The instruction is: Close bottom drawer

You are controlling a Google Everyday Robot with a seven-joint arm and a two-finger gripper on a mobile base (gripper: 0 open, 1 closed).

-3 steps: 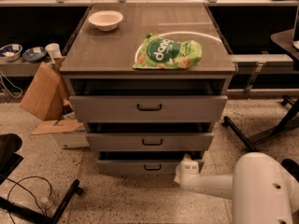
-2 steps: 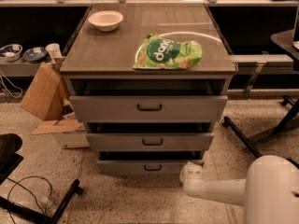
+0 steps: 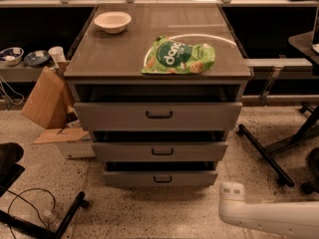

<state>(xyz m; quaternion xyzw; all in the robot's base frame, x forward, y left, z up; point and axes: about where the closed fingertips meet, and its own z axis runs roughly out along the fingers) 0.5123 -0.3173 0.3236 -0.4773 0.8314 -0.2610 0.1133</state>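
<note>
Claw (image 3: 232,193) near bottom drawer (image 3: 160,178), over speckled floor (image 3: 149,214).

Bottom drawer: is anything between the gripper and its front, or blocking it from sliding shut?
Nothing visible does. The gripper sits low to the right of the bottom drawer, with only speckled floor between them. The drawer appears slightly open; the gap behind its front is too dark to check inside.

A white bowl (image 3: 112,21) and green snack bag (image 3: 178,56) sit apart on the cabinet top (image 3: 119,54).
</note>
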